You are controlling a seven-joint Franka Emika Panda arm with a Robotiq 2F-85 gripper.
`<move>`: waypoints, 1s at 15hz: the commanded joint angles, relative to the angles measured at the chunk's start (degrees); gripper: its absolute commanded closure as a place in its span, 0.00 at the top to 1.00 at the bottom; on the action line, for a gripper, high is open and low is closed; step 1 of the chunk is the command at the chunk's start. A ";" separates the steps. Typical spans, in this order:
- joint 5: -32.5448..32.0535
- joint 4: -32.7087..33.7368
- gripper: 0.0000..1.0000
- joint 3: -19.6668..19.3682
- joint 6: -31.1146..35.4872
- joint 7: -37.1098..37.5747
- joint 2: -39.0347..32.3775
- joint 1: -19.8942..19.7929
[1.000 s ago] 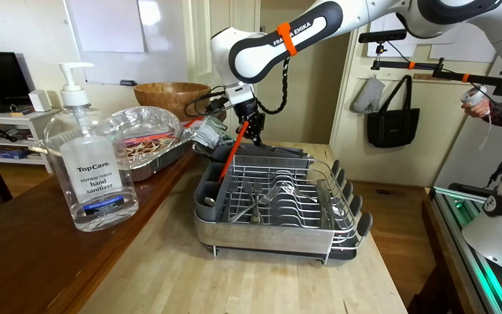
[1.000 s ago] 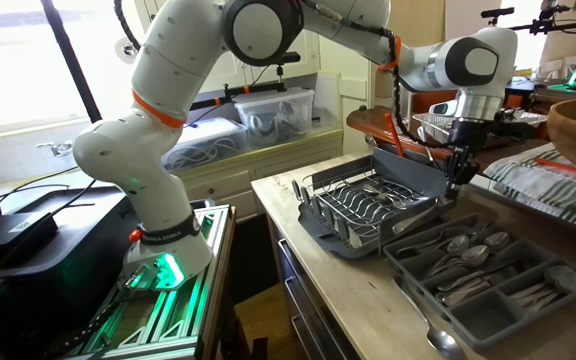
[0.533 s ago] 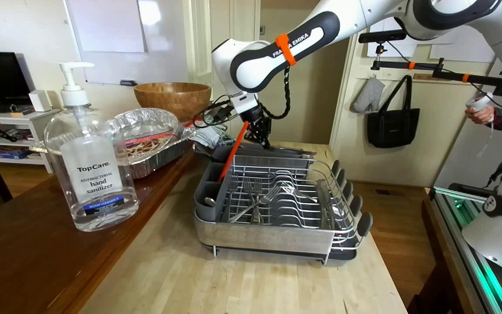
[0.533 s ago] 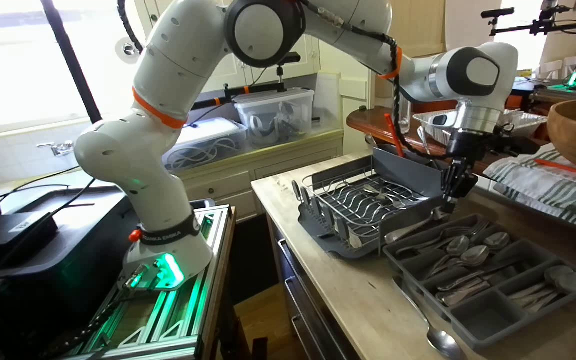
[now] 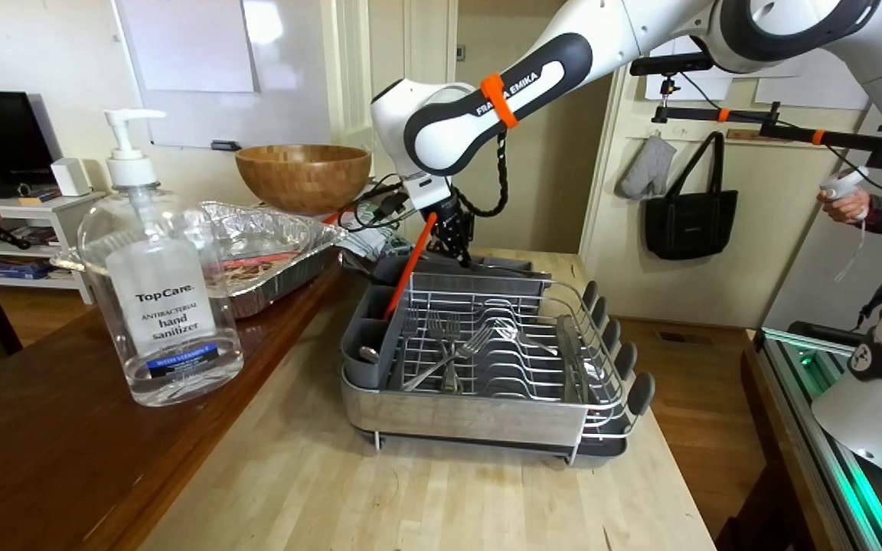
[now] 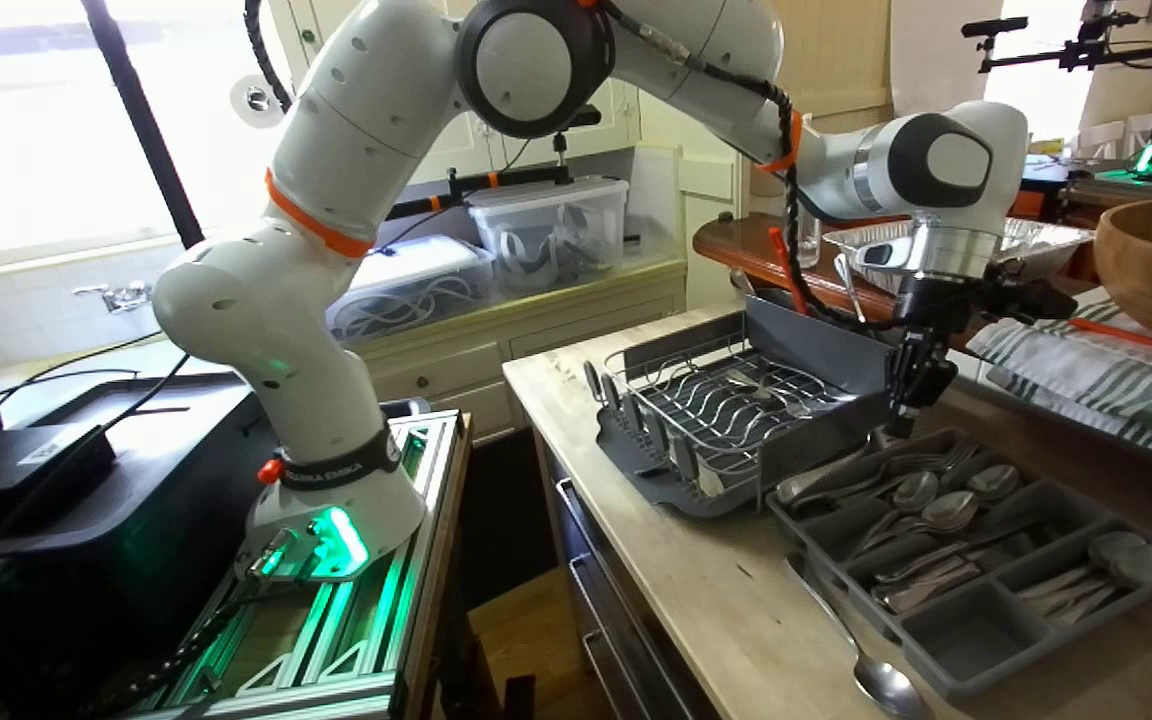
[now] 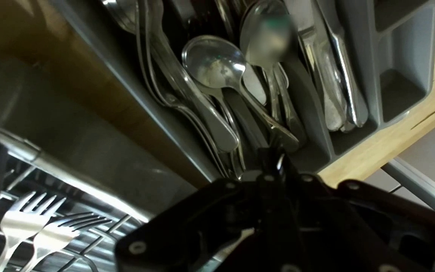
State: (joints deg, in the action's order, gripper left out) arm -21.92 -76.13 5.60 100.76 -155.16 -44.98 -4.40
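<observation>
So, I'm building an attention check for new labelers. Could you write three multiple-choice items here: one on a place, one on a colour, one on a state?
1. Where does the long silver spoon beside the grey plastic cutlery tray lie?
A) In the brown wooden bowl
B) On the pale wooden countertop
C) On the striped towel

2. What colour is the tallest stick-shaped utensil in the grey caddy of the metal dish rack?
A) Blue
B) Yellow
C) Red

3. What state is the black gripper in?
A) Shut on a silver metal utensil
B) Wide open, holding nothing
C) Shut on the clear plastic sanitizer bottle

1 B: bare wood shows around it.
2 C: its red shaft shows in both exterior views.
3 A: its jaws are closed, with the utensil's handle jutting out.
</observation>
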 commanded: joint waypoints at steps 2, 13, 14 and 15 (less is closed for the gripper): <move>1.69 -1.45 0.30 -1.51 4.36 -0.29 0.15 0.37; 0.42 -3.25 1.00 -4.78 5.28 3.27 2.28 1.71; 0.78 -4.14 1.00 -4.91 5.36 2.54 3.30 1.03; 1.63 -5.29 1.00 -4.93 5.96 1.31 4.80 -0.27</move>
State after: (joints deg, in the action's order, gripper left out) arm -20.78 -77.08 1.51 105.65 -152.71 -44.30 -3.00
